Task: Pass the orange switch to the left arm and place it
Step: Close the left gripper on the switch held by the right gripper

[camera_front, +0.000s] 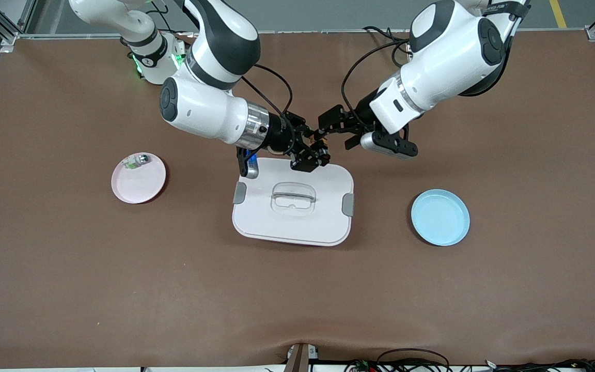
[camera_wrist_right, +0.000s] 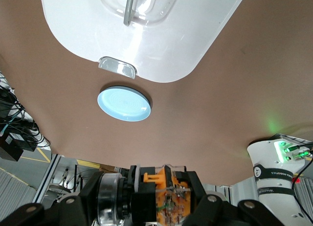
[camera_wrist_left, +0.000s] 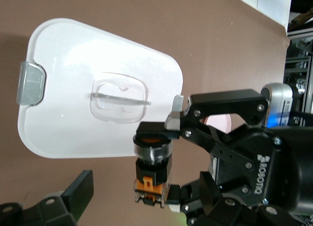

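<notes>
**Q:** Where is the orange switch [camera_wrist_left: 152, 174]?

**A:** In the air, over the edge of the white lidded box [camera_front: 293, 201] nearest the robots' bases. The right gripper [camera_front: 314, 151] has its fingers clamped on it, one on each side.

**Q:** And the left gripper [camera_front: 332, 127]?

**A:** It hangs just beside the switch, over the brown table [camera_front: 297, 289], fingers spread wide and holding nothing.

**Q:** What else is on the table?

**A:** A pink plate [camera_front: 139, 178] toward the right arm's end carries a small green-and-silver component [camera_front: 136, 161]. A blue plate [camera_front: 440, 217] lies toward the left arm's end. The box sits between them, grey latches on its sides.
</notes>
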Action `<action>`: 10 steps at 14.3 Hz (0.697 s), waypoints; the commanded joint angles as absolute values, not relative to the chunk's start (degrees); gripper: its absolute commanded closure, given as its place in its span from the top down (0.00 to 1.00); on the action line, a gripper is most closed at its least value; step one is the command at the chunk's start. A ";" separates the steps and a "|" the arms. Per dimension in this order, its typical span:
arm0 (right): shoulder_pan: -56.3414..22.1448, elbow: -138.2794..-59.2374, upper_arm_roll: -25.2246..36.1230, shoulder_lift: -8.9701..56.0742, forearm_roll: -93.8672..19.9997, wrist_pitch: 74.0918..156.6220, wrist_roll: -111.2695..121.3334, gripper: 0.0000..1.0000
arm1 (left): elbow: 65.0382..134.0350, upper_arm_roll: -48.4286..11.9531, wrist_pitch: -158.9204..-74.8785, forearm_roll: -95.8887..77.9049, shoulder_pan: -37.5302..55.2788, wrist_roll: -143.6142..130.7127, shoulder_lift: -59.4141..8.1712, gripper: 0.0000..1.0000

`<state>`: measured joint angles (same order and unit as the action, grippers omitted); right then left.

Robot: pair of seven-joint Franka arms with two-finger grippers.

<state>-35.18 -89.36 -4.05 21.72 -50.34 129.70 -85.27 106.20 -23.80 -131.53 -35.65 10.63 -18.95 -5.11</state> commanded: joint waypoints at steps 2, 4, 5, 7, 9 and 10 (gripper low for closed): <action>-34.89 -87.10 -4.39 22.59 -51.42 128.94 -85.87 0.23 | 110.30 -24.69 -137.54 -36.12 11.51 -18.02 -3.69 0.90; -34.80 -87.10 -4.39 22.59 -51.59 128.94 -85.87 0.23 | 110.39 -24.96 -138.77 -36.12 11.86 -18.02 -4.48 0.88; -34.72 -86.84 -4.39 22.59 -52.03 128.94 -85.96 0.23 | 110.30 -24.96 -140.00 -36.30 12.30 -18.10 -4.74 0.84; -35.15 -86.31 -4.39 22.59 -52.82 129.02 -86.13 0.23 | 110.39 -24.96 -141.15 -36.30 12.57 -18.11 -4.92 0.68; -35.16 -85.78 -4.39 22.59 -52.91 128.94 -86.13 0.23 | 110.22 -24.96 -141.15 -36.30 12.66 -18.02 -4.92 0.43; -35.16 -85.87 -4.39 22.59 -52.91 128.94 -86.13 0.23 | 110.13 -24.87 -141.15 -36.39 12.66 -18.10 -5.18 0.34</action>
<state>-35.28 -87.85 -4.21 21.76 -51.67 129.58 -85.30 109.56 -24.76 -140.08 -35.71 12.58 -18.89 -5.27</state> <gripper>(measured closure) 0.269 0.454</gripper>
